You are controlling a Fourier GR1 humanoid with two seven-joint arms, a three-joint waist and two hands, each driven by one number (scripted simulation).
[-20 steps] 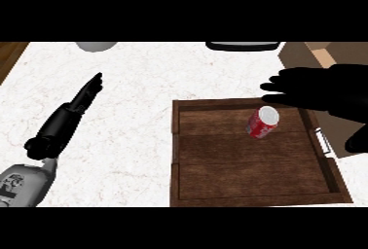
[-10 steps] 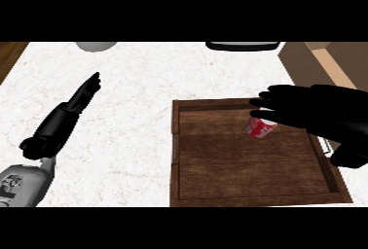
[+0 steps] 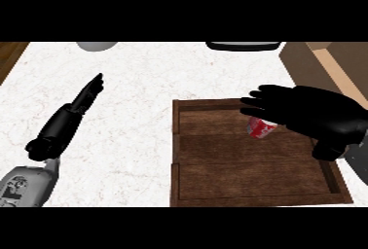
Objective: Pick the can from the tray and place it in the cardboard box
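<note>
A red and white can [image 3: 260, 129] stands in the far right part of the wooden tray [image 3: 244, 182]. My right hand [image 3: 316, 116] hovers directly over it, fingers spread and pointing left, and hides the can's top; the thumb hangs down near the tray's right wall. The fingers are not curled round the can. The cardboard box [image 3: 325, 68] sits past the tray at the upper right, partly cut off by the view's edge. My left hand [image 3: 81, 103] rests open on the white counter to the left, fingers straight and pointing away from me.
A grey round object [image 3: 97, 46] and a dark flat object [image 3: 244, 46] lie at the counter's far edge. A brown wooden strip [image 3: 10, 58] borders the counter at the upper left. White marble counter [image 3: 137, 146] lies between my left arm and the tray.
My right hand has moved left and down from beside the box to just over the can, covering its top. The can and the left hand have stayed put.
</note>
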